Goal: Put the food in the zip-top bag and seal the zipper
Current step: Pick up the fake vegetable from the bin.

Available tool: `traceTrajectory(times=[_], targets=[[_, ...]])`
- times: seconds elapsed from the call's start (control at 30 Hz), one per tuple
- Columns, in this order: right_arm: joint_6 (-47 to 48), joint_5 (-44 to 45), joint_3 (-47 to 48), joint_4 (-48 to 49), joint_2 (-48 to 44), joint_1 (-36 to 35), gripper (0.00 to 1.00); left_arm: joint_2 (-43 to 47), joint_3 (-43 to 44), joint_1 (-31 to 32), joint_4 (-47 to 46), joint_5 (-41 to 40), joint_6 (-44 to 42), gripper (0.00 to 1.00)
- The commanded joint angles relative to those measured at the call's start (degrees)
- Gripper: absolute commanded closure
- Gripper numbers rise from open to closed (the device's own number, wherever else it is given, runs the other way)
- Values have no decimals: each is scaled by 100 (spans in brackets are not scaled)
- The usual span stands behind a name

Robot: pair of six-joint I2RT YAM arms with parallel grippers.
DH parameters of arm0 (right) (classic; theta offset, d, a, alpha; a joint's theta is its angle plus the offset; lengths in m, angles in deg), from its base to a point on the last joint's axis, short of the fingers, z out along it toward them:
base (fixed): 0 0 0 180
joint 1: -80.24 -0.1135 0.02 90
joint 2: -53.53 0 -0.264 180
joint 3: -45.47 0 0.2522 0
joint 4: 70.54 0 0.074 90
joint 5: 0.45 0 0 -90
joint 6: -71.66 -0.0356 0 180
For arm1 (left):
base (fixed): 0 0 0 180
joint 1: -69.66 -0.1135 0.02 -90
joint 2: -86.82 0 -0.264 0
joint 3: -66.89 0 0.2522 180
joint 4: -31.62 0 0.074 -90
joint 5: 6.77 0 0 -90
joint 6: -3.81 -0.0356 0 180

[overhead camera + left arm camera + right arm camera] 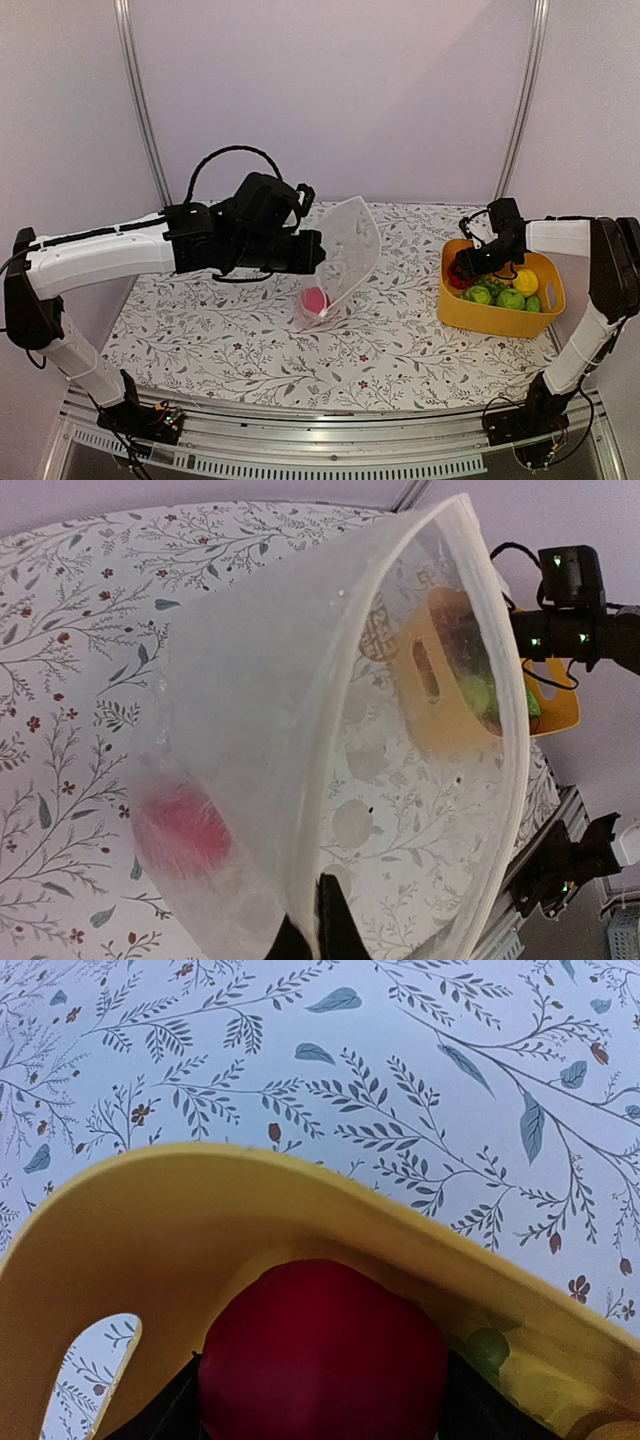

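L pincer pinches zip-top bag rim (red fruit inside) | R pincer clamps dark-red ball in yellow tub

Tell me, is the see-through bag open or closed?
Open. The zip-top bag gapes wide, its rim pinched by the left gripper; a red ball sits inside.

I'm seeing the counter: white, grey-blue leafy sprigs, tiny red blossoms. Zip-top bag is milky clear, a pink-red ball blurred inside. Tub bright yellow; green balls, yellow ball, dark red ball between black fingers.
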State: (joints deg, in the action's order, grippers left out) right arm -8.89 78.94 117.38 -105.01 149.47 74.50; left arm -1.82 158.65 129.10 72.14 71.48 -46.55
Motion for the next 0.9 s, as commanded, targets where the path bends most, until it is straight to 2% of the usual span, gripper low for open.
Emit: traceTrajectory(times=[0.0, 0.23, 0.4, 0.63, 0.87], targets=[[122, 129, -105, -109, -671, -15, 44, -135, 138, -52, -125, 43, -22, 100], [436, 31, -45, -620, -1567, -31, 46, -197, 268, -52, -126, 82, -50, 100], [595, -691, 363, -1230, -2164, -147, 46, -221, 293, -48, -169, 75, -72, 100], [709, -1369, 1261, -1687, -2755, -854, 47, -326, 295, -53, -286, 82, -53, 100], [619, -1973, 2061, -1888, -2783, -1464, 46, -382, 296, -53, -312, 88, -17, 100]])
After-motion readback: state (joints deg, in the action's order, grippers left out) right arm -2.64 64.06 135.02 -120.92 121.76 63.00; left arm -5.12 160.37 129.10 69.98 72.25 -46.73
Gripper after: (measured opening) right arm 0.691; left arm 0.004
